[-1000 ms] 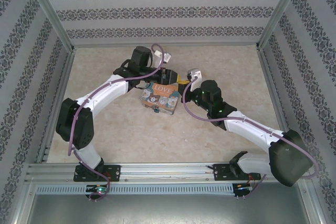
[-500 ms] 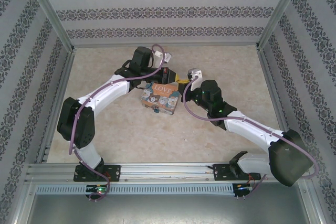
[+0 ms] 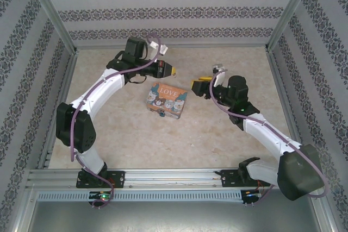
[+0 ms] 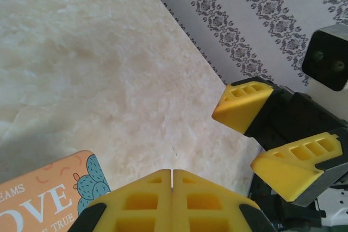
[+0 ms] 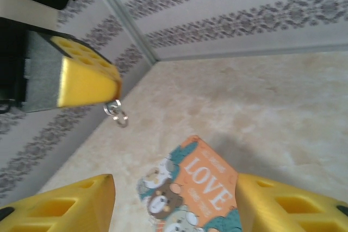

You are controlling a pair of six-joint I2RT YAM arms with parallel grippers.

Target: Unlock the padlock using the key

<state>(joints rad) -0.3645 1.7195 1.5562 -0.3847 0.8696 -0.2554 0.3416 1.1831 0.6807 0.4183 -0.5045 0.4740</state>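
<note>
Nearest, padlock (image 3: 161, 115): one, tiny, at near edge of tin (image 3: 166, 100).
tin: one, mid-worktop, lid up.
right gripper (image 3: 197, 84): one, fingers spread wide, right of tin.
left gripper (image 3: 172, 70): one, clamped together, one key ring (image 5: 118, 113) hanging from its tips, toward far edge.

Pale beige surface (image 3: 125, 129) with a marbled, stone-like finish, walled on three sides by patterned panels. Near the middle, lying flat and turned slightly askew, a colourful tin (image 3: 166, 100), lid up, lettered "LOVE" above cartoon bears. At the tin's near edge, a tiny dark padlock (image 3: 161, 116), detail too small to tell.
</note>
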